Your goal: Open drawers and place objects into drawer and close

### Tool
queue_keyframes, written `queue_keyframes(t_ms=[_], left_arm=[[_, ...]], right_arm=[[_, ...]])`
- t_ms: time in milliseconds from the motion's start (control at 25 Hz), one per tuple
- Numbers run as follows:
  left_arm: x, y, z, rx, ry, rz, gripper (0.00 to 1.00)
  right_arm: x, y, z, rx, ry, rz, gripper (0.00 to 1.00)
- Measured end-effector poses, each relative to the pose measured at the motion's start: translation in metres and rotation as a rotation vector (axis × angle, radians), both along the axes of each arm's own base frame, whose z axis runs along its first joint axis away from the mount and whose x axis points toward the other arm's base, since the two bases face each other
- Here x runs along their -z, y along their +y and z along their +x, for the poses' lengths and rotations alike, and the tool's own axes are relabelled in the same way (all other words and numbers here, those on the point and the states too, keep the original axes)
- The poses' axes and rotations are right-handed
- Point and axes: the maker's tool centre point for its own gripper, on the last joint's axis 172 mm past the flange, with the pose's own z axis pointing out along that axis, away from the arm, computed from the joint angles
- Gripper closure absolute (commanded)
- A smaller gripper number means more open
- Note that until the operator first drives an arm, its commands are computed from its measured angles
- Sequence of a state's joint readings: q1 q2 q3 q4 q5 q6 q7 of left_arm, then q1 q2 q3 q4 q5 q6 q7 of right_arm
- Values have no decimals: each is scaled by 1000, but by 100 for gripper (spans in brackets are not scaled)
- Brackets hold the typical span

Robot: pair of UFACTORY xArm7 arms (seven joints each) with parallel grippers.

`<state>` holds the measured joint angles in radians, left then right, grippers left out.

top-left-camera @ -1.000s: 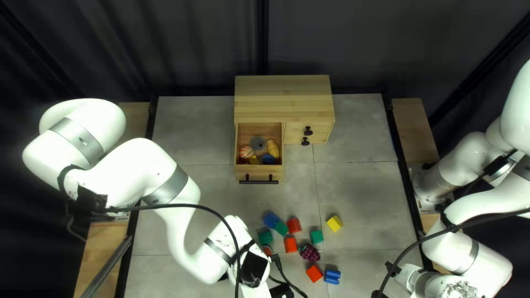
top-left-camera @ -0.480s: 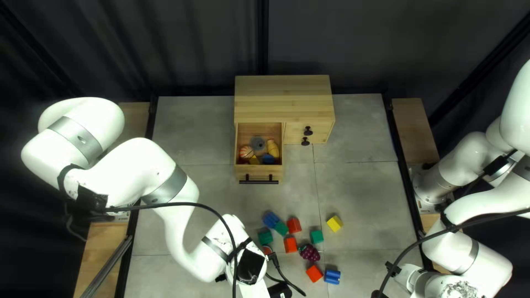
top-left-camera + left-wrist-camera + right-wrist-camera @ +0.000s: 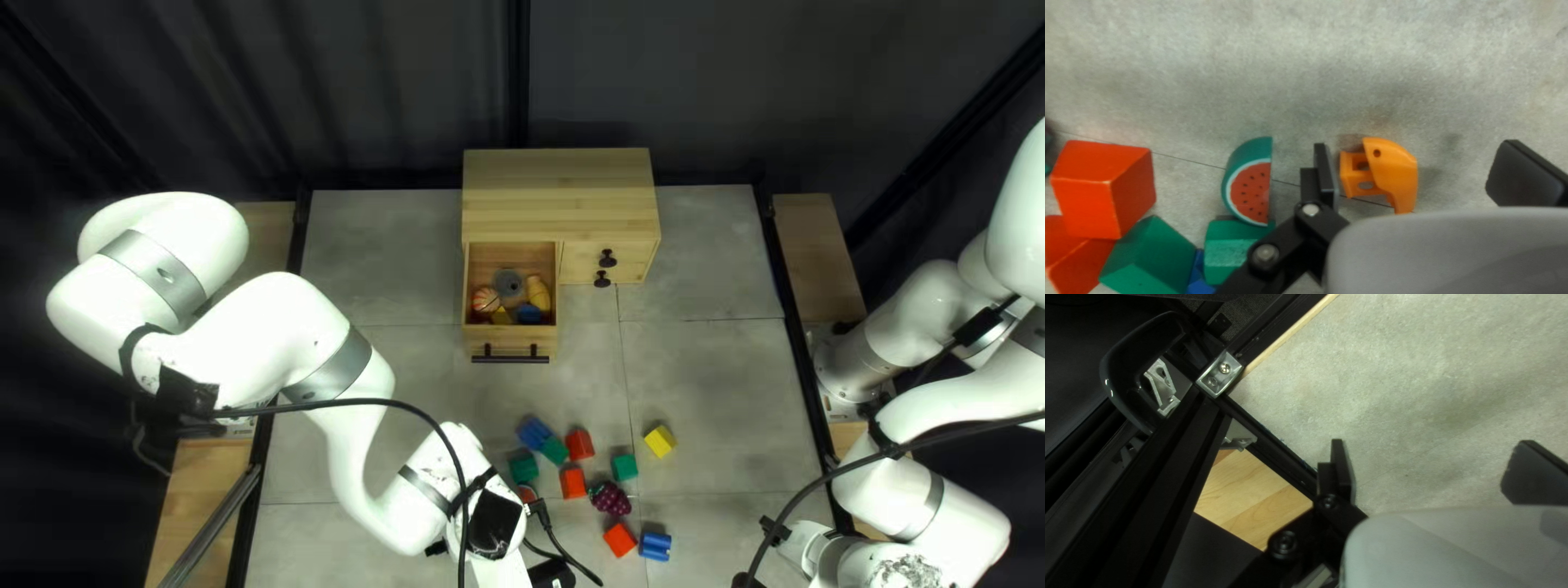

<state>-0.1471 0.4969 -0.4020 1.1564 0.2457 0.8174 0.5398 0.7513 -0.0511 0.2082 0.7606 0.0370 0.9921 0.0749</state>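
Between the two fingers of the left claw (image 3: 504,572), which stand wide apart and have hold of nothing, lies an orange toy (image 3: 1396,169) on the grey table (image 3: 697,381). It looks closer to one finger than to the other. Past that closer finger is a watermelon slice (image 3: 1251,190), just beside a green block (image 3: 1233,247), and then come a second green block (image 3: 1148,261) and two red blocks (image 3: 1104,188). Farther out are some purple grapes (image 3: 610,500), a yellow block (image 3: 660,441), and a blue block (image 3: 655,546) near another red block (image 3: 619,540). The right claw (image 3: 802,541) is wide open too, and it holds nothing. Way over at the far side, the big drawer (image 3: 512,341) of the wooden chest (image 3: 561,191) is pulled out, with a grey round toy (image 3: 507,283), a yellow toy (image 3: 538,292) and a blue toy (image 3: 528,314) inside, and beside it are two black knobs (image 3: 607,258)
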Motion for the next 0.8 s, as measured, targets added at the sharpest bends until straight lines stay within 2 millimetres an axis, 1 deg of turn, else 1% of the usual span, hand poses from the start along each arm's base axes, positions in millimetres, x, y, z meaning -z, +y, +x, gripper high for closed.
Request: queue_keyframes(t_ms=[40,120,160,200,240,280,600,680,800], left_arm=[[0,0,0,1,-1,-1,4],[1,0,1,4,-2,-4,11],[1,0,1,5,-3,-5,17],[1,0,1,5,-3,-5,74],[2,0,1,6,-3,-6,99],[2,0,1,6,-3,-7,100],[-4,1,2,9,-2,-2,100],[-11,3,2,7,-5,3,100],[-28,7,1,-4,-11,18,100]], right_arm=[[0,0,0,0,0,0,0],[0,0,0,0,0,0,0],[0,0,0,0,0,0,0],[0,0,0,0,0,0,0],[0,0,0,0,0,0,0],[0,0,0,0,0,0,0],[0,0,0,0,0,0,0],[0,0,0,0,0,0,0],[0,0,0,0,0,0,0]])
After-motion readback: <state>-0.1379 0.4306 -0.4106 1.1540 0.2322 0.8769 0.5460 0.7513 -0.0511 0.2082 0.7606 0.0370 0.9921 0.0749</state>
